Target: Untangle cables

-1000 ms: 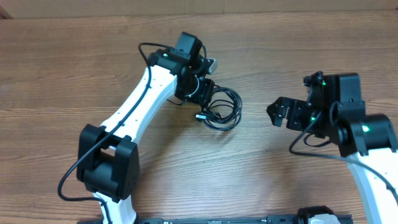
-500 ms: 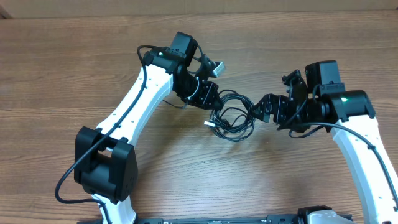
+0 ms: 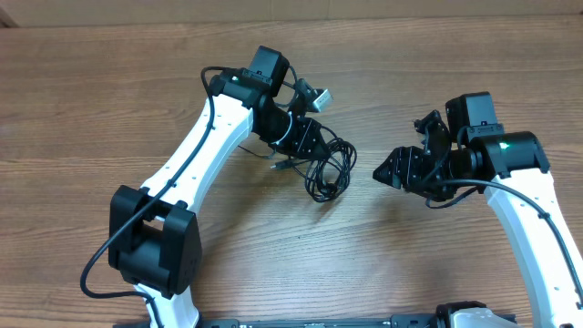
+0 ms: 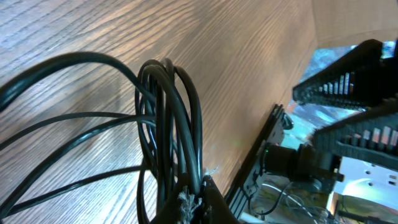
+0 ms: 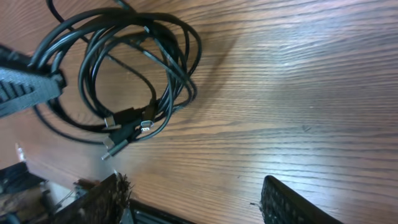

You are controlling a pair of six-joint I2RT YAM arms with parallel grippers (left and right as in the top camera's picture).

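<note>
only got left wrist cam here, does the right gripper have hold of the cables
Observer: No. Overhead shows the right gripper apart from the cables, with bare table between them.
Operator: ok are its jaws open
Observer: Yes. In the right wrist view its fingers stand wide apart, with only wood between them.
Operator: where are the plug ends
Observer: The right wrist view shows the plug ends bunched at one edge of the loops, one poking out past them.
</note>
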